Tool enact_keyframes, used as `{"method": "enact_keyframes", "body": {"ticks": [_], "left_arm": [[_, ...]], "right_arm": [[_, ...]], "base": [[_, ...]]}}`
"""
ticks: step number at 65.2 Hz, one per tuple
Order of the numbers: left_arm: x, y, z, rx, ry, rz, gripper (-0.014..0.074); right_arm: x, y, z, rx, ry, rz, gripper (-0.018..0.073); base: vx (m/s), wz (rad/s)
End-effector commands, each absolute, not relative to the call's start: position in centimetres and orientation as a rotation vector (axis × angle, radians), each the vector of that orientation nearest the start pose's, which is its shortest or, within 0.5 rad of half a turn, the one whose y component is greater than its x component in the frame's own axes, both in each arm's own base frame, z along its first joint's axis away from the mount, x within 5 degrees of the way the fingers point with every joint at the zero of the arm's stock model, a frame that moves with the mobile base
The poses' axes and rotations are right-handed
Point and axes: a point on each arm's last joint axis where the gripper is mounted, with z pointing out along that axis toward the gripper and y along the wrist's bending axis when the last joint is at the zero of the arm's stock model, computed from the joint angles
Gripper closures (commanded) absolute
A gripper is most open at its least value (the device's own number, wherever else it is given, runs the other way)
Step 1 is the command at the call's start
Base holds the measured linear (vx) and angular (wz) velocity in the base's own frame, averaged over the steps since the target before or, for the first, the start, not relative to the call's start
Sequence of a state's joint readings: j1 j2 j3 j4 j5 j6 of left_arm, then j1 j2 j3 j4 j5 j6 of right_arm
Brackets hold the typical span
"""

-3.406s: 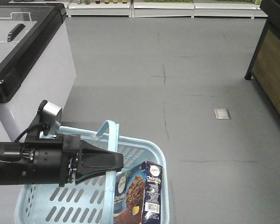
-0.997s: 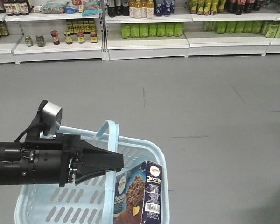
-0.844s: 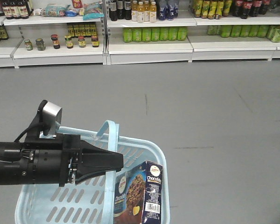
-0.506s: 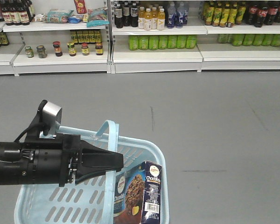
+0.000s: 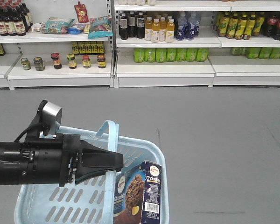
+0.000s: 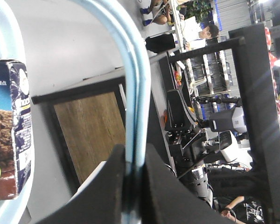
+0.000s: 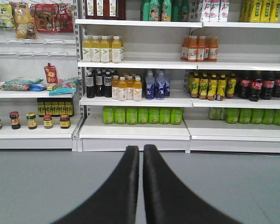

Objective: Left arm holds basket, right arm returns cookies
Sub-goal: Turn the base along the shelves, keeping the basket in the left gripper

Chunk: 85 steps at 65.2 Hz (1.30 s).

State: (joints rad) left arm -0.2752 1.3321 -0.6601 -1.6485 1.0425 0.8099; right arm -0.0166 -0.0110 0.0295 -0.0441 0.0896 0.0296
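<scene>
One box of cookies (image 5: 142,193) stands upright in the basket (image 5: 144,145), against the wall just below and past the tip of the left claw (image 5: 120,162). The left wrist view shows the same box (image 6: 9,130) off to one side of that claw, not touching it. In the part of the basket that shows, nothing else lies inside.

The left claw is clamped on the basket's arched handle (image 5: 113,154). Its jaws pinch the blue strip (image 6: 133,93) tight with no gap to spare, so the holding half of the job looks settled.

The right claw (image 7: 141,154) has hold of nothing. Its two fingers sit almost pressed together with only a thin slit between them. It points at the shelves (image 7: 135,103) of bottles (image 7: 126,88) across the grey floor (image 5: 214,140), well apart from both the box and the shelves.

My judgement is that the returning step has not begun. The next move is to drive on toward the shelves, before the right claw spreads wide and comes down beside the handle into the basket. It would then close across the box's narrow sides and lift it straight up, clear of the rim and handle, before carrying it to a shelf.
</scene>
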Motion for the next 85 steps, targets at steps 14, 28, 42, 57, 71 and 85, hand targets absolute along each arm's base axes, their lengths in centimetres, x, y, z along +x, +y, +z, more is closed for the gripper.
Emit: {"method": "enact_keyframes", "body": {"ticks": [14,28,42,57,71,85], "left_arm": [[20.28,-14.1,29.44,0.04,2.076,-1.893,0.0599],[20.28,-14.1,29.45,0.04,2.076,-1.894,0.0599],[20.28,-14.1,29.45,0.039,2.075,-1.894,0.0599],[20.28,-14.1,29.44,0.04,2.076,-1.893,0.0599],[20.29,-14.09,29.44,0.039,2.076,-1.892,0.0599],[20.31,-14.09,29.43,0.036,2.076,-1.891,0.0599]], "right_arm": [[5.67,-0.13,19.73,0.001,1.527,-0.034,0.0565],[5.67,-0.13,19.73,0.001,1.527,-0.034,0.0565],[5.67,-0.13,19.73,0.001,1.527,-0.034,0.0565],[5.67,-0.13,19.73,0.001,1.527,-0.034,0.0565],[5.67,-0.13,19.73,0.001,1.527,-0.034,0.0565],[5.67,-0.13,19.73,0.001,1.527,-0.034,0.0565]], "base": [[0.5,0.01],[0.51,0.05],[0.5,0.07],[0.48,0.01],[0.46,-0.08],[0.43,-0.09]]}}
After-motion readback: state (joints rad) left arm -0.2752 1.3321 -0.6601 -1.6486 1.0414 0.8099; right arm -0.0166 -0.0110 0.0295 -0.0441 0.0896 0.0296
